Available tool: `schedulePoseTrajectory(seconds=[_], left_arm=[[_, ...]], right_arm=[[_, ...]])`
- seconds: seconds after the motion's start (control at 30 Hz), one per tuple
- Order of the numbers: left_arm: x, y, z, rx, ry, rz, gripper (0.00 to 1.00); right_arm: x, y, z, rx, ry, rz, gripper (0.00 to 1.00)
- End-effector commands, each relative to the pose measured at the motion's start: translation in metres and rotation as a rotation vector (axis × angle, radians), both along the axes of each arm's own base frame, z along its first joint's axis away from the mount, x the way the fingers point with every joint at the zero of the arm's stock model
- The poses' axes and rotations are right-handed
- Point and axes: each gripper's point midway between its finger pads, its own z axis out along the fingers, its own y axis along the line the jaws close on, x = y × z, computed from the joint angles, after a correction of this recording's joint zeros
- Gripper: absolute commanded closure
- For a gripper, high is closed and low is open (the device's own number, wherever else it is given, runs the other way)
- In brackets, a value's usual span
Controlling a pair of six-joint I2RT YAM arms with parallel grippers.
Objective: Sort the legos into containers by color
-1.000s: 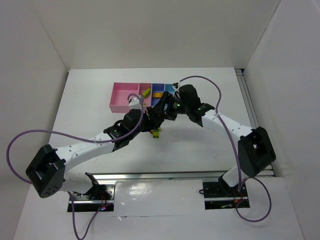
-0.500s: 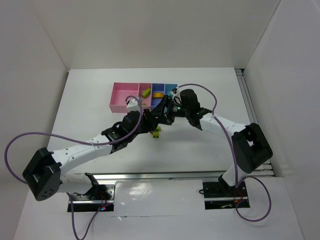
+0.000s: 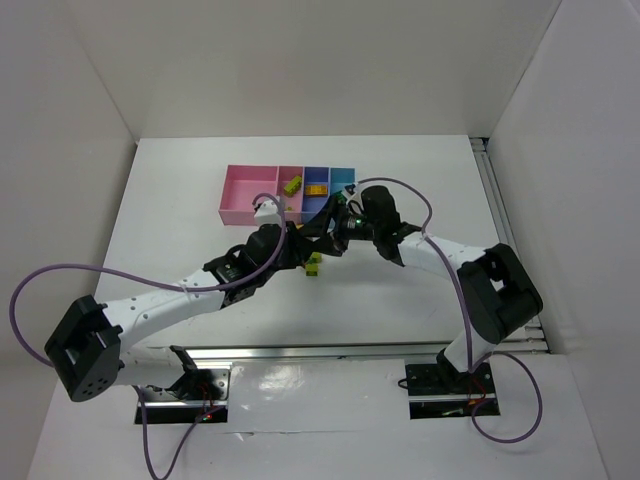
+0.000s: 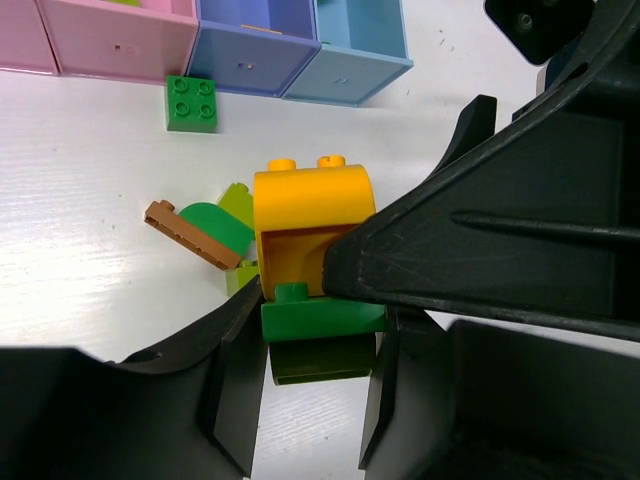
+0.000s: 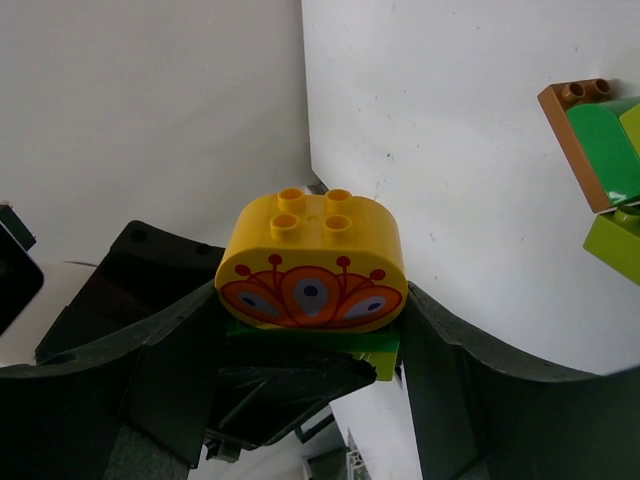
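One yellow lego (image 5: 312, 262) sits clamped in right pincer (image 5: 312, 305).

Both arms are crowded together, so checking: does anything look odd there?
Yes: a yellow brick sits stuck on a green brick, two colours joined, with both arms' jaws around that one stack.

We look down on the whole table (image 3: 170, 200) from high above and behind the arm bases. From the left wrist we sit close, facing the containers (image 4: 255, 65) toward the table's far edge. From the right wrist we sit closer still, rolled sideways. Both wrist views share the yellow brick (image 4: 310, 205) and the brown brick (image 4: 190, 232).
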Motion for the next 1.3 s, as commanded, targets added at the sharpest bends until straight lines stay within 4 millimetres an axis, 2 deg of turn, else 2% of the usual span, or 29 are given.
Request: schedulePoseTrajectory(seconds=[0.0, 0.07, 0.2, 0.23, 0.27, 0.43, 0.47, 0.5, 0.57, 0.7, 0.83, 0.9, 0.93, 0.97, 1.0, 1.03, 1.07, 1.1, 1.13, 1.17, 1.2, 1.23, 1.27], left_arm=[[0.026, 0.028, 0.034, -0.034, -0.11, 0.173, 0.91], [0.025, 0.029, 0.032, -0.026, -0.103, 0.173, 1.0], [0.025, 0.029, 0.032, -0.018, -0.105, 0.169, 1.0], [0.025, 0.029, 0.032, -0.018, -0.105, 0.169, 1.0], [0.024, 0.029, 0.024, -0.003, -0.092, 0.169, 1.0], [0.027, 0.037, 0.012, 0.027, -0.083, 0.172, 1.0], [0.03, 0.039, 0.007, 0.053, -0.079, 0.164, 1.0], [0.031, 0.038, 0.012, 0.045, -0.086, 0.165, 1.0], [0.034, 0.041, 0.001, 0.085, -0.073, 0.163, 1.0], [0.038, 0.043, -0.001, 0.114, -0.083, 0.149, 1.0], [0.043, 0.055, -0.004, 0.142, -0.066, 0.172, 1.0], [0.045, 0.061, -0.002, 0.145, -0.057, 0.182, 1.0], [0.046, 0.061, 0.007, 0.129, -0.069, 0.168, 1.0], [0.05, 0.07, 0.004, 0.131, -0.055, 0.185, 1.0], [0.053, 0.074, 0.01, 0.124, -0.041, 0.194, 1.0], [0.053, 0.068, 0.005, 0.108, -0.009, 0.152, 1.0], [0.061, 0.075, 0.003, 0.102, 0.006, 0.147, 1.0], [0.062, 0.075, -0.013, 0.123, 0.061, 0.135, 1.0], [0.065, 0.073, -0.015, 0.114, 0.075, 0.123, 1.0], [0.067, 0.069, -0.016, 0.09, 0.093, 0.077, 1.0], [0.065, 0.065, -0.02, 0.084, 0.106, 0.057, 1.0], [0.065, 0.061, -0.018, 0.061, 0.108, 0.019, 1.0], [0.064, 0.061, -0.018, 0.059, 0.11, -0.002, 1.0]], right_arm=[[-0.021, -0.004, -0.003, 0.028, 0.061, 0.091, 0.52], [-0.019, -0.007, -0.001, 0.035, 0.063, 0.077, 0.52], [-0.007, -0.023, -0.006, -0.002, 0.057, 0.01, 0.52], [-0.007, -0.023, -0.001, -0.003, 0.042, 0.013, 0.52], [-0.003, -0.027, -0.005, -0.022, 0.034, -0.004, 0.52], [0.007, -0.04, -0.005, -0.047, 0.023, -0.057, 0.52], [0.006, -0.041, -0.003, -0.047, 0.023, -0.057, 0.52], [0.006, -0.041, -0.003, -0.047, 0.023, -0.057, 0.52], [0.009, -0.044, -0.001, -0.05, 0.02, -0.074, 0.52], [0.011, -0.048, 0.002, -0.058, 0.003, -0.078, 0.52], [0.016, -0.059, 0.0, -0.105, -0.015, -0.097, 0.52], [0.025, -0.066, 0.0, -0.143, -0.044, -0.132, 0.52], [0.031, -0.066, 0.008, -0.156, -0.077, -0.142, 0.52], [0.037, -0.07, 0.001, -0.211, -0.088, -0.156, 0.52], [0.044, -0.07, -0.005, -0.233, -0.087, -0.157, 0.52], [0.056, -0.066, 0.009, -0.227, -0.131, -0.165, 0.52], [0.065, -0.068, 0.008, -0.254, -0.143, -0.182, 0.52], [0.074, -0.066, -0.004, -0.278, -0.124, -0.183, 0.52], [0.081, -0.064, -0.003, -0.277, -0.125, -0.183, 0.52], [0.098, -0.059, 0.012, -0.273, -0.182, -0.19, 0.52], [0.107, -0.059, 0.009, -0.293, -0.184, -0.2, 0.52], [0.125, -0.054, 0.009, -0.299, -0.202, -0.206, 0.52], [0.132, -0.053, 0.003, -0.323, -0.202, -0.203, 0.52]])
